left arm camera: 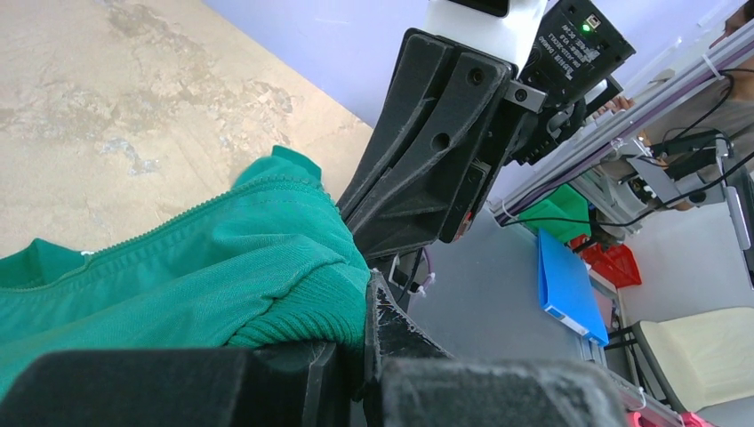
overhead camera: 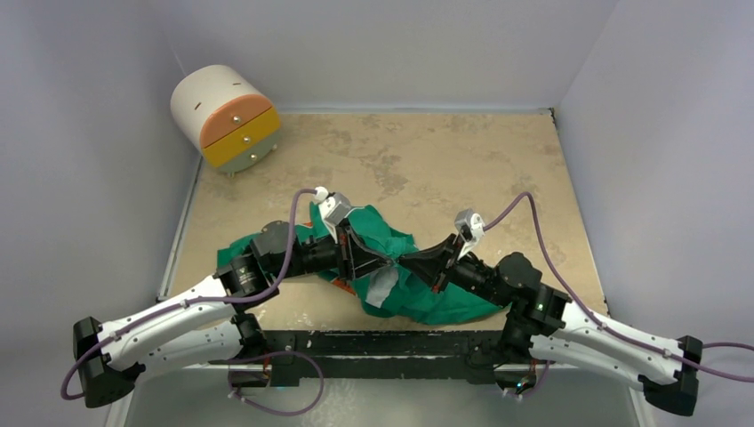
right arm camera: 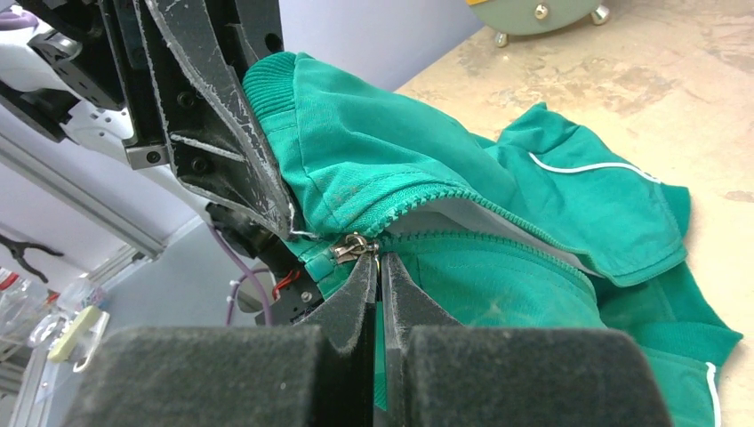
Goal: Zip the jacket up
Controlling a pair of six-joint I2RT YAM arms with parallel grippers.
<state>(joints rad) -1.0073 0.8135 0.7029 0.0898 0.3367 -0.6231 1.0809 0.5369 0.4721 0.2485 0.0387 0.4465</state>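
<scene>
The green jacket (overhead camera: 445,302) lies bunched at the table's near middle, with its pale grey lining showing. My left gripper (overhead camera: 382,266) is shut on the jacket's ribbed hem (left arm camera: 302,307), which is pinched between its fingers (left arm camera: 366,311). My right gripper (overhead camera: 407,260) meets it tip to tip. In the right wrist view its jaws (right arm camera: 378,263) are shut on the metal zipper pull (right arm camera: 354,248) at the bottom of the zip. Above the pull the zipper teeth (right arm camera: 462,191) run apart and the front is open. The chest patches are hidden.
A round white drawer unit (overhead camera: 227,118) with orange and yellow drawer fronts stands at the table's back left. Grey walls close in the table on three sides. The tan tabletop (overhead camera: 445,160) lies behind the jacket.
</scene>
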